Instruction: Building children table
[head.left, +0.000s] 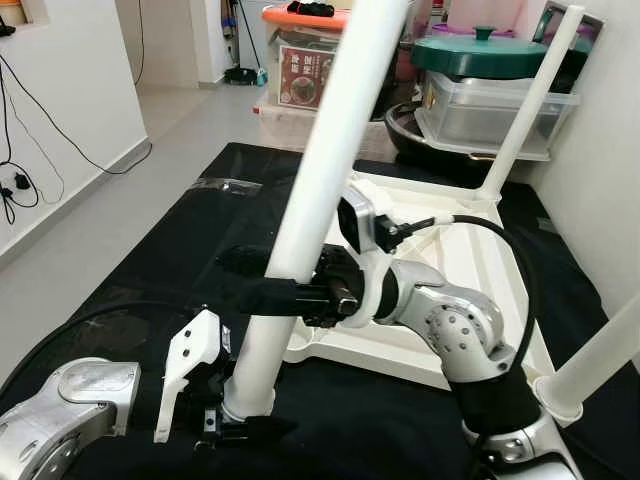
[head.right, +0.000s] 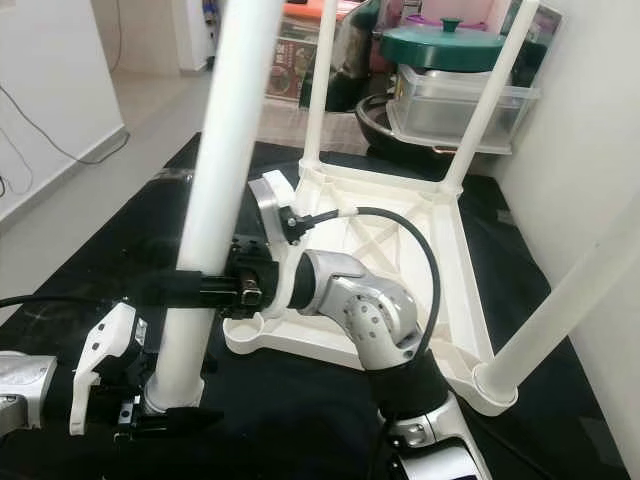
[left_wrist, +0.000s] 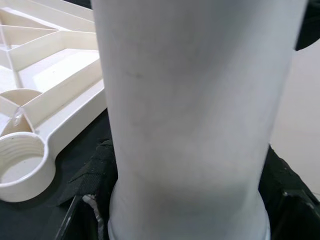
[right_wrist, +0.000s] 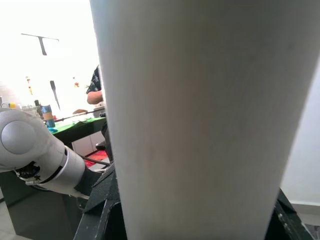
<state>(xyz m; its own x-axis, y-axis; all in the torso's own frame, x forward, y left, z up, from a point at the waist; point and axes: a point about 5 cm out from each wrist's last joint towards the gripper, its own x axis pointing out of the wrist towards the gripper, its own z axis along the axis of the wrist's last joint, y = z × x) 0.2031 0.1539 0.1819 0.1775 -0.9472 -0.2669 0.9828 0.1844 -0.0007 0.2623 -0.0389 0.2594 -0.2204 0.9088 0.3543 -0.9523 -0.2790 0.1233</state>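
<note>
Left eye view: the white tabletop (head.left: 470, 270) lies upside down on a black-covered table. A loose white leg (head.left: 320, 190) stands tilted at the frame's centre. The right gripper (head.left: 262, 283) is clamped on this leg at mid-height; the left gripper (head.left: 245, 420) is clamped on its lower end at 7 o'clock. At 1 o'clock, a clear storage bin (head.left: 490, 110) carries a green lid (head.left: 478, 52); contents cannot be told. A red-labelled box (head.left: 305, 75) sits at 12 o'clock; its writing is unreadable.

Right eye view: three fitted legs (head.right: 495, 95) rise from the tabletop corners.

Left wrist view: an empty threaded socket (left_wrist: 20, 167) lies just beside the leg.

Right wrist view: a person (right_wrist: 95, 87) stands beyond a green desk (right_wrist: 75, 125).
</note>
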